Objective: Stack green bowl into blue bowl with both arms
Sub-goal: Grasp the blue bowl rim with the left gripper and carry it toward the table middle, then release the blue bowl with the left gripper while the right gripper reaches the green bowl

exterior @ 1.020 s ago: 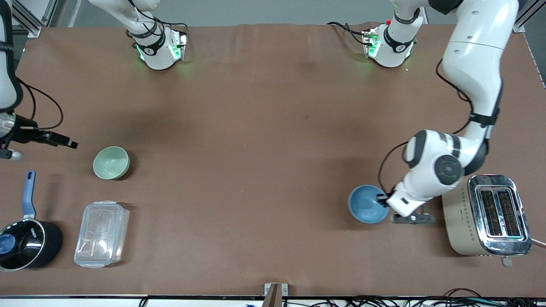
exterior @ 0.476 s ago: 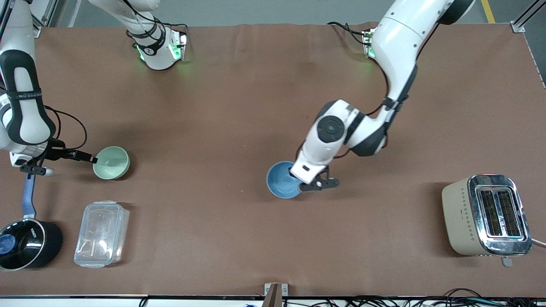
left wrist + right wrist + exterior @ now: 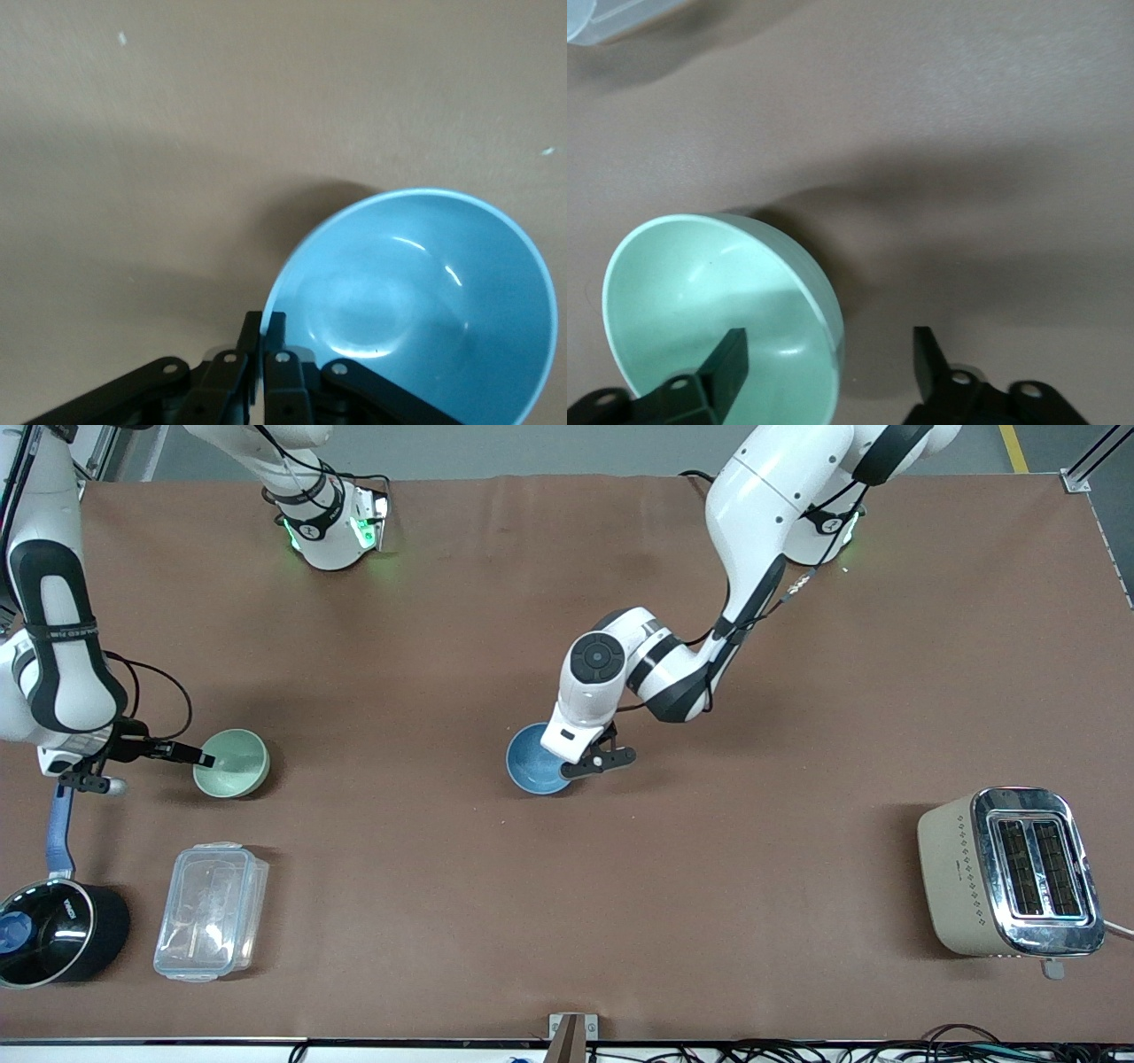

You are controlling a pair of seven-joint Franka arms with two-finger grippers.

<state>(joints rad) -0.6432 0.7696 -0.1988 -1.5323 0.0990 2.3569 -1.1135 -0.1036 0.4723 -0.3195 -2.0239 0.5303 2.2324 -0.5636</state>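
The green bowl [image 3: 232, 763] sits on the brown table [image 3: 567, 886] toward the right arm's end, and the right gripper [image 3: 205, 760] is right at its rim at the bowl's nine o'clock. The right wrist view gives the detail: the fingers [image 3: 725, 359] are spread wide and straddle the green bowl's [image 3: 722, 323] wall, one inside the bowl, the other outside over the table, and the rim is not yet pinched.

The blue bowl [image 3: 536, 760] is near the middle of the table, at three o'clock from the green bowl and well apart from it. The left gripper [image 3: 567, 766] has it by the rim at the bowl's four o'clock. In the left wrist view the fingers [image 3: 275, 332] are pressed close together with the blue bowl's [image 3: 425, 301] edge clamped between them, and the bowl looks tilted; whether its base touches the table I cannot tell.

Further out, a clear lidded container [image 3: 211, 911] lies at six o'clock from the green bowl, nearer the front camera. A black saucepan with a blue handle [image 3: 55, 921] stands at the container's nine o'clock. A beige toaster [image 3: 1010, 872] sits at the left arm's end, at four o'clock from the blue bowl, well apart from it.
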